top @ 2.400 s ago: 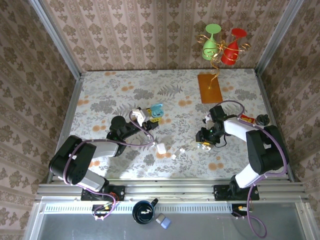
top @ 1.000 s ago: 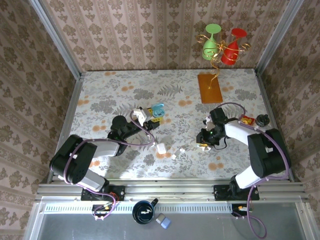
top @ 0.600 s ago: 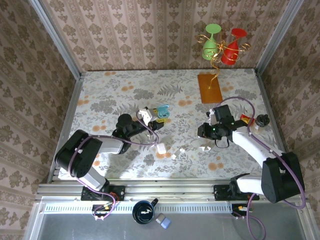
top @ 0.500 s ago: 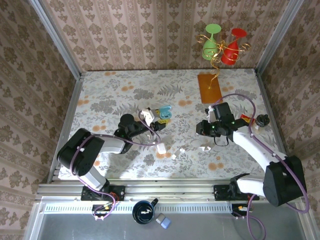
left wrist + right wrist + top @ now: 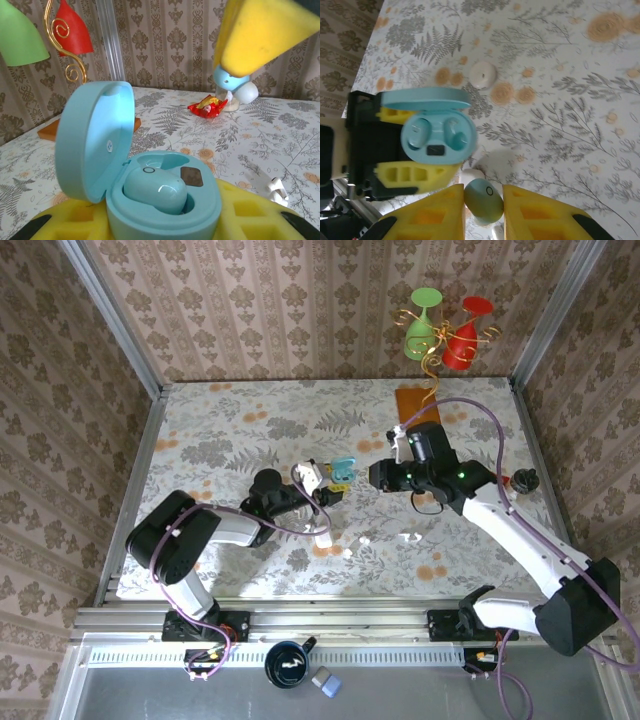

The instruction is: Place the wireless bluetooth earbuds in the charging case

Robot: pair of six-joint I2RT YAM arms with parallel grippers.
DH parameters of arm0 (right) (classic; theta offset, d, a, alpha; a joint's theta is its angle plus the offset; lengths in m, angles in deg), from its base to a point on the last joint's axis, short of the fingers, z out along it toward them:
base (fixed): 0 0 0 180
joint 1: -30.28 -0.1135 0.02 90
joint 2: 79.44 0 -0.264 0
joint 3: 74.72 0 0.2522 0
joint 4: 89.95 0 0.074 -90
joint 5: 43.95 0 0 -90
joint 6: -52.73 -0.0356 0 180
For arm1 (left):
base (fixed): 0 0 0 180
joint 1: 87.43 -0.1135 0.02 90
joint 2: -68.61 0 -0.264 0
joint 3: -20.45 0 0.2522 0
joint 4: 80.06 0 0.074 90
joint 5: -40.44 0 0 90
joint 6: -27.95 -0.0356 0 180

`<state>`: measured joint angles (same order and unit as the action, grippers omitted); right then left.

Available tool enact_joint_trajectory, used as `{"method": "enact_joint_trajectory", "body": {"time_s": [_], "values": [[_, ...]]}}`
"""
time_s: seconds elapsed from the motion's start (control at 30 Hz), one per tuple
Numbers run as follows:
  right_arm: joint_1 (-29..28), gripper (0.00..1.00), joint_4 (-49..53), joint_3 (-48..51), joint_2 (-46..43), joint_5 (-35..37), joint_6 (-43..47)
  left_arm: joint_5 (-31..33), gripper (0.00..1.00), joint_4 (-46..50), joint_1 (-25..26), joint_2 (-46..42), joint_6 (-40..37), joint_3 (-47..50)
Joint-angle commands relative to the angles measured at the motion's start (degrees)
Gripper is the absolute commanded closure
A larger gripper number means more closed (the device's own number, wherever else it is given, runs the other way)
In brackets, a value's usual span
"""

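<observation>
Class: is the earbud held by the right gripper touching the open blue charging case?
Apart. The right wrist view shows a gap of tablecloth between the earbud, in the right gripper, and the case.

The charging case (image 5: 437,135) is a pale blue pebble with its lid (image 5: 92,140) hinged open and standing up, clamped in the left gripper (image 5: 337,480) near the middle of the table (image 5: 230,440). One matching blue earbud (image 5: 155,187) sits in a well (image 5: 167,161) — the one beside it is empty. A second blue earbud (image 5: 483,196) is pinched in the right gripper (image 5: 378,476), just right of the case. Small white earbuds (image 5: 366,539) lie loose on the near side.
</observation>
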<state>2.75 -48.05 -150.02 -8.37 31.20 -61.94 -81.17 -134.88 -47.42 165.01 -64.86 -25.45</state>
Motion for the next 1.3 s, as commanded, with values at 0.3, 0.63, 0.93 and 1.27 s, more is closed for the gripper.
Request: {"method": "enact_joint_trajectory", "body": {"time_s": [0.3,0.63,0.93,1.27], "values": [[-3.1,0.76,0.0,-5.7,6.2,2.2,3.1,-2.4,0.82,1.4,0.8,-1.0,0.9,-1.5],[-3.1,0.76,-3.1,-4.2,7.5,1.0,2.6,-3.0,0.82,2.5,1.4,-2.4,0.2,-1.1],[-3.2,0.76,-4.3,-2.9,8.3,0.6,2.8,-2.4,0.82,3.0,1.6,-4.3,0.4,-0.6],[-3.2,0.77,-4.2,-2.8,9.5,-1.1,2.6,-1.3,0.83,4.2,1.6,-5.1,1.6,-0.8]]}}
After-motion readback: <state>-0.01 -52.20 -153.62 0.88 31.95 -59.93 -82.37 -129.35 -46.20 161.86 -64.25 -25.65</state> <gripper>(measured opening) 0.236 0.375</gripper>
